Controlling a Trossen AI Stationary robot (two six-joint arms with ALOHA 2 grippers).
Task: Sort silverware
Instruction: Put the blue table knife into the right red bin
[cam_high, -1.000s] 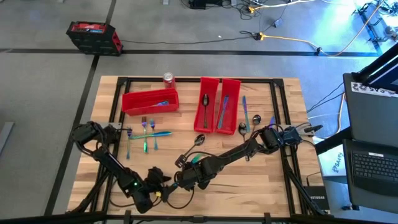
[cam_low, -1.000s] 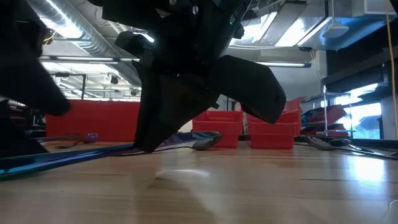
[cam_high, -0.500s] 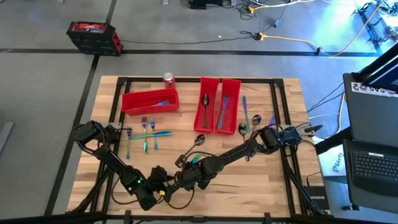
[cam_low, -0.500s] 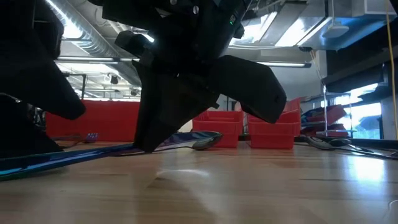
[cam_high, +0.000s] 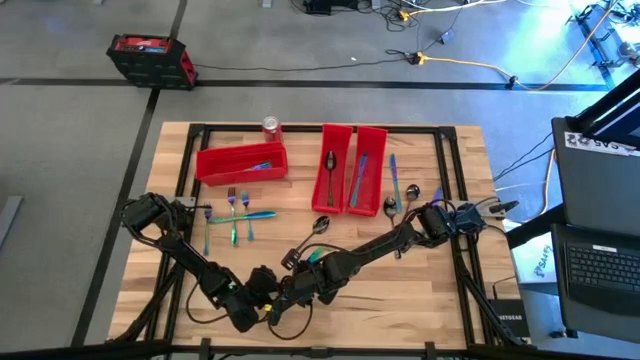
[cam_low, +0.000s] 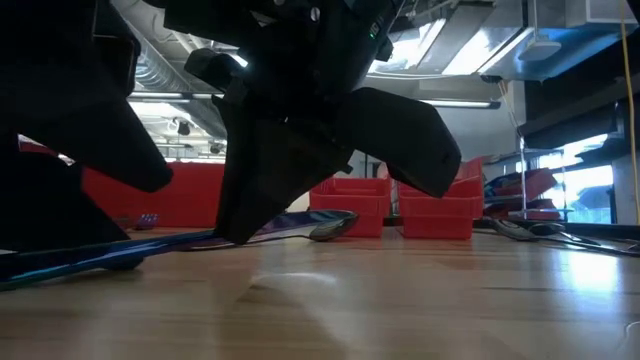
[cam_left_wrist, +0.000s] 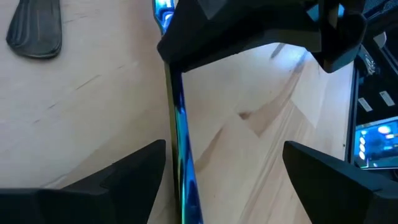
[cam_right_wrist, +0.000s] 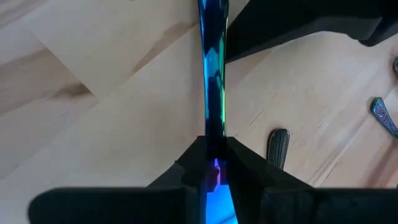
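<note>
Though hard to call knife or fork from here, definitely one slim iridescent piece of silverware (cam_right_wrist: 211, 74) pinched tight in the right jaws, down low at the near edge of the bench (cam_high: 440, 295), far tip resting on the wood. Left jaws gaping wide right next to it, straddling the free end of the same piece (cam_left_wrist: 180, 130) without touching. Looks like a handover setup, just a guess.

Handling-wise: probably light, rigid, and slick as anything with that polished finish. Flat and thin too, so prone to swivelling in a pinch. Best grabbed across the flat of the handle, close to the middle, not at the narrow tip.

Further back, mid-bench: a loose cluster of forks (cam_high: 232, 212) on the left, a dark spoon (cam_high: 320, 224) lying in the open, more spoons (cam_high: 392, 206) just right of the bins. Beyond those, a wide red bin (cam_high: 215, 172) and two long red bins (cam_high: 338, 128) side by side, each already holding a piece or two. Soda can (cam_high: 271, 126) at the far edge.
</note>
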